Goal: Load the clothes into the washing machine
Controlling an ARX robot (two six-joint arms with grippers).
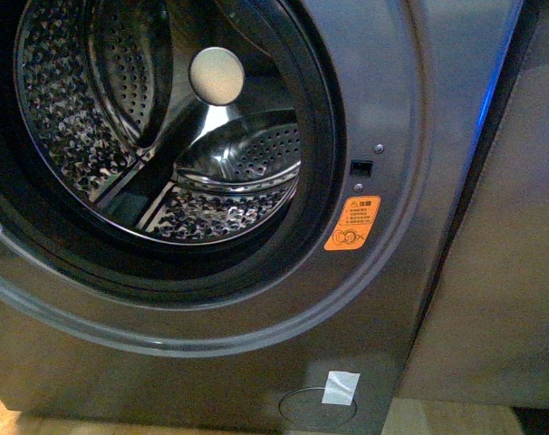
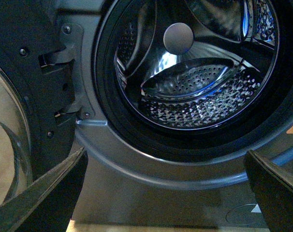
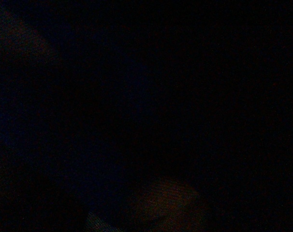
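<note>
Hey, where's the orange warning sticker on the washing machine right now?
In the front view, the orange warning sticker sits on the grey face of the washing machine, right of the dark porthole rim and below the small black latch slot.

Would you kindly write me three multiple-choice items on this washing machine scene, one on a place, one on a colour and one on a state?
1. Where does the white label sit on the washing machine?
A. low on the front panel, below the porthole
B. above the porthole
C. on the floor

2. What colour is the warning sticker?
A. green
B. blue
C. orange

3. What does the visible part of the drum hold?
A. a navy garment
B. nothing
C. soapy water

Answers: 1 A, it lies by the round cover near the base; 2 C, it shows orange against the grey front; 3 B, only bare perforated steel shows.
</note>
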